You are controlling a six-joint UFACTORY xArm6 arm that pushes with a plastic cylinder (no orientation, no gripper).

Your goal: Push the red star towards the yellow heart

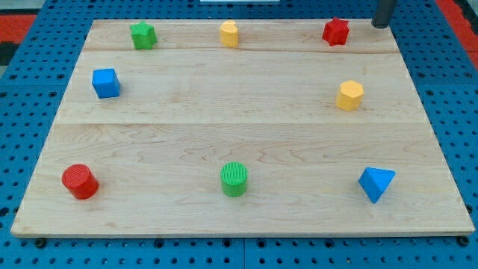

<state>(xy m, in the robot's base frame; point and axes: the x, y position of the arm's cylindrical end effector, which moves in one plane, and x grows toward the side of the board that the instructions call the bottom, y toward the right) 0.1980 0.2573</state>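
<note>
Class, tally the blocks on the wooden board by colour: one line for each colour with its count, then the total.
Red: 2, the red star and red cylinder
Yellow: 2, the yellow heart and yellow hexagon
Green: 2, the green star and green cylinder
Blue: 2, the blue cube and blue triangle
Total: 8

My tip (381, 25) sits just right of the red star (336, 31), the yellow heart (229, 33) further left.
</note>
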